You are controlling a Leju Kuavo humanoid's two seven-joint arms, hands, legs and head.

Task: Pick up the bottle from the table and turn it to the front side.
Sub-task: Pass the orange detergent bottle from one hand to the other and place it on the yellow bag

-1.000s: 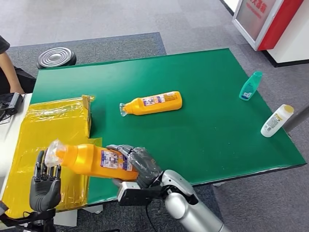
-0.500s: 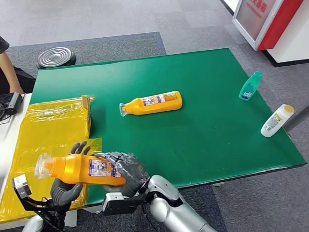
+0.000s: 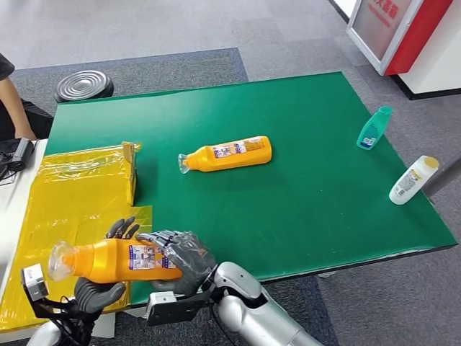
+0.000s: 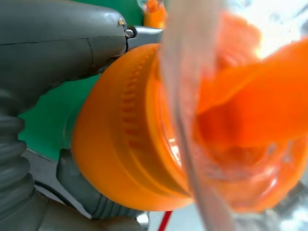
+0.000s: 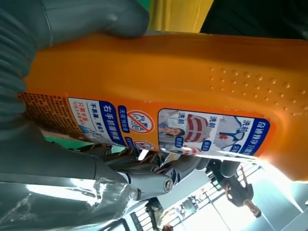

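You see the orange bottle (image 3: pixel 117 260) lying sideways at seven o'clock, clear cap (image 3: pixel 58 261) leftward. Your right hand (image 3: pixel 182 256) clamps its base; your left hand (image 3: pixel 98 292) cradles its neck from below, fingers extended behind it.

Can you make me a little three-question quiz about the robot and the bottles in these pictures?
1. True or false: the held orange bottle stands upright on the green table.
2. Which hands hold it? A) right hand alone B) left hand alone C) both
3. Fill in: the teal bottle and the white bottle lie near the table's ____ edge.

Key: 1 false, it is held lying sideways. 2 C. 3 right.
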